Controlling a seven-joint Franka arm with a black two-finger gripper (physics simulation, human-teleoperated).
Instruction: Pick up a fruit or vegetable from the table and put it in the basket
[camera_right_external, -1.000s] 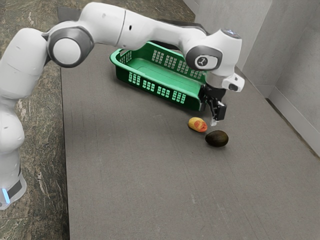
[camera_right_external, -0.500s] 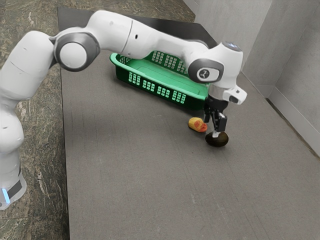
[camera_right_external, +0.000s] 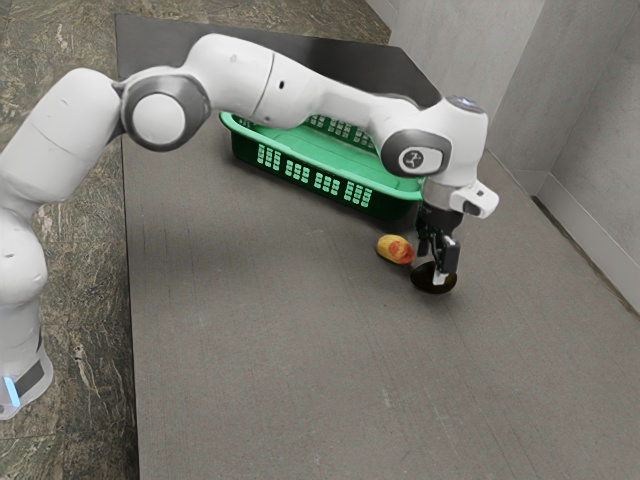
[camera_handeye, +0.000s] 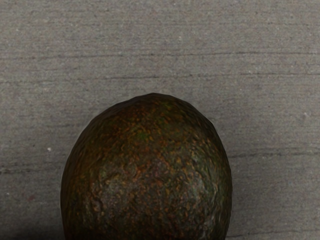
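My gripper (camera_right_external: 430, 272) is low over the dark avocado (camera_right_external: 432, 287) in the exterior view, its fingers apart and straddling the fruit. The near fingertip hides part of the avocado, and the far one is partly hidden. In the wrist view the avocado (camera_handeye: 147, 175) lies right under my hand, large and mottled brown-green. A yellow-and-red fruit (camera_right_external: 395, 249) rests on the table just beside the gripper, towards the exterior view's left. Behind them stands the green basket (camera_right_external: 300, 172), with nothing visible inside.
The grey table (camera_right_external: 270, 340) stretches in front of the fruits. The basket's near corner is close behind my hand. A pale wall (camera_right_external: 590, 190) rises past the table edge at the exterior view's right.
My hand has come down and slightly toward the exterior view's right, from above the fruits to around the avocado. Both fruits and the basket have stayed put.
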